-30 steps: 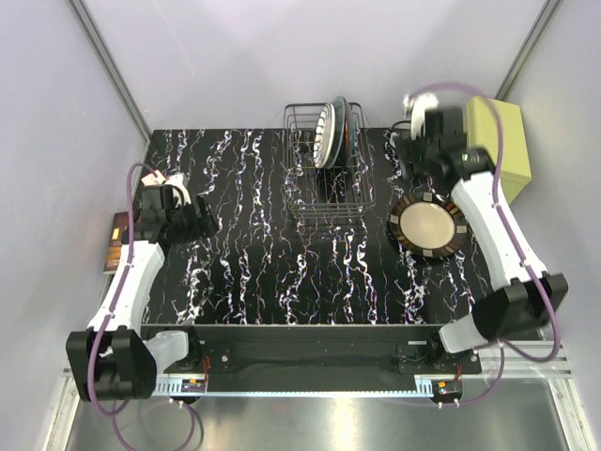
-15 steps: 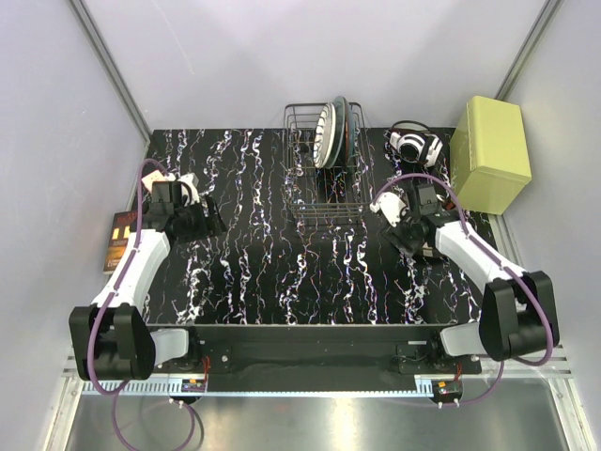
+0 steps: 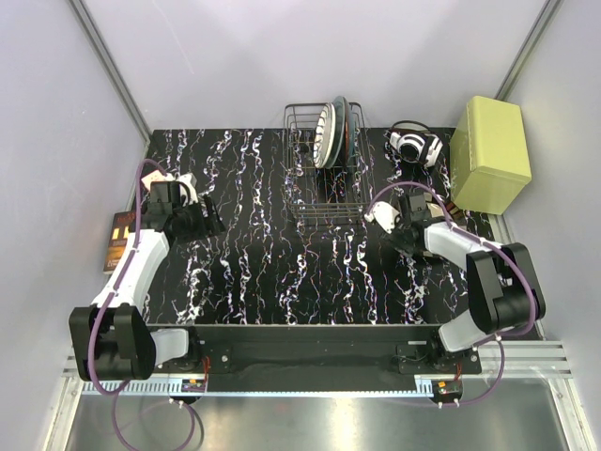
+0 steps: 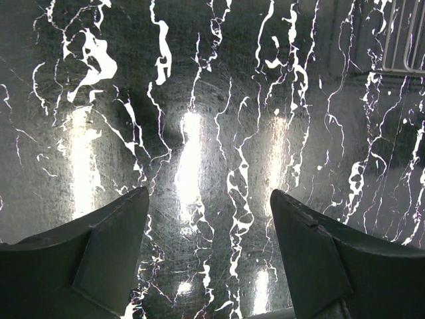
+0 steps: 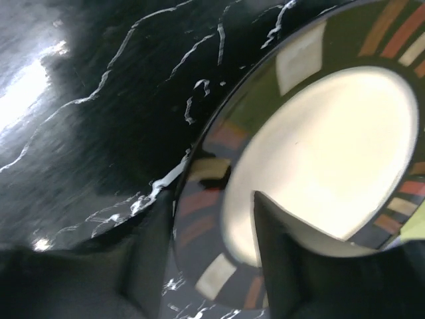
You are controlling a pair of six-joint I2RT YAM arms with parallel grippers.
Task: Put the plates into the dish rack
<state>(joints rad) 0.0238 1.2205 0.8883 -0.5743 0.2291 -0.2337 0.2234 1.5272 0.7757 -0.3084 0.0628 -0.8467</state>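
Black white-veined counter [image 3: 254,272] seen. Yellow-green box [image 3: 490,155] set at counter's far right corner. Black-and-white round object [image 3: 415,146] placed at counter's far edge. Brown flat item [image 3: 116,242] lodged off counter's left edge.

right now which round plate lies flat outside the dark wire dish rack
The cream plate with the striped dark rim, flat on the black marbled table at the right gripper; the others stand upright in the rack.

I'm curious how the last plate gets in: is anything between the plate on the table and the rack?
Nothing visible. Only bare table lies between the plate and the rack, whose near slots are free; the other plates stand at its far end. The right gripper straddles the plate's rim.
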